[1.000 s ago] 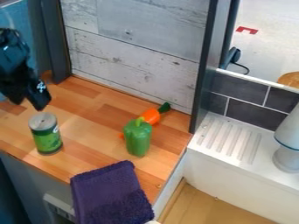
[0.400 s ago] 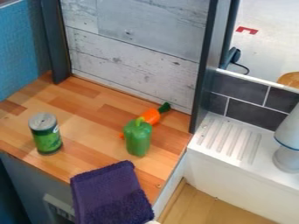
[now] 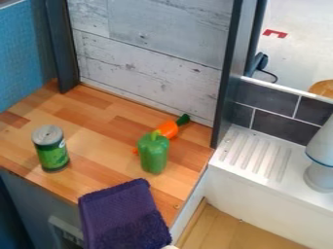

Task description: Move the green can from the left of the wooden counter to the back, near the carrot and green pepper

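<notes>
A green can (image 3: 51, 150) with a silver top stands upright on the left part of the wooden counter (image 3: 98, 112). To its right, a green bell pepper (image 3: 153, 154) is upright near the counter's right side. Just behind the pepper lies an orange carrot (image 3: 168, 129) with a dark green top, partly hidden by it. A purple towel (image 3: 120, 214) hangs over the counter's front edge.
Pale wood-grain panels (image 3: 149, 53) back the counter, between dark upright posts (image 3: 62, 46). To the right are a white ridged ledge (image 3: 257, 155), dark tiles (image 3: 276, 127) and a white bottle-like object (image 3: 322, 160).
The black gripper, at the upper left above the can one second ago, has moved out of the view. The can, pepper, carrot and towel have stayed where they were.
</notes>
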Tool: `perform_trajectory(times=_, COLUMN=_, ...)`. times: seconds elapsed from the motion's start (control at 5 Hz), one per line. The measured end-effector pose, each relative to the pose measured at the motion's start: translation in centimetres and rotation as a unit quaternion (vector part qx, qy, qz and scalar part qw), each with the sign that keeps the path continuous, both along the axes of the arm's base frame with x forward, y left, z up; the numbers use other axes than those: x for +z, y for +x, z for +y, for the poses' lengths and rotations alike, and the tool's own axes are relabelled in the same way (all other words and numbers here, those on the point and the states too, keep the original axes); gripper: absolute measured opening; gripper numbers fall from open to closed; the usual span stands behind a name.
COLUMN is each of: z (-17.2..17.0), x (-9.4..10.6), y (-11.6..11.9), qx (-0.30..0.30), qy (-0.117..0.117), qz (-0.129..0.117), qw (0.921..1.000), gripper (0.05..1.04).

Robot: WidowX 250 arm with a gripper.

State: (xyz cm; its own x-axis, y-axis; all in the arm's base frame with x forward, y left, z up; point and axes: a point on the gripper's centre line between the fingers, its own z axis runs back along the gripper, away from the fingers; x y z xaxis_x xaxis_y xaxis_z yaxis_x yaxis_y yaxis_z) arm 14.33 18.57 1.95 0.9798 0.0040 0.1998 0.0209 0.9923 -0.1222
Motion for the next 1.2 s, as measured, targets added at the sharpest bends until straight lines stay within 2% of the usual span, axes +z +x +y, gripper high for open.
perform_trajectory(times=0.2, z=-2.2, x=-1.3, y=1.6, qx=-0.042, qy=0.002, qz=0.002, qw=0.9991, gripper=1.001)
perform_trajectory(times=0.6, z=-4.6, x=-1.4, y=5.4, qx=-0.044, qy=0.014, qz=-0.029, qw=0.9985, gripper=1.001)
perform_trajectory(times=0.8, z=-4.7, x=-0.7, y=7.6, qx=-0.037, qy=0.032, qz=-0.047, qw=0.9977, gripper=1.001)
perform_trajectory(times=1.2, z=-4.9, x=-1.7, y=12.4, qx=-0.036, qy=0.075, qz=-0.044, qw=0.9955, gripper=1.001)
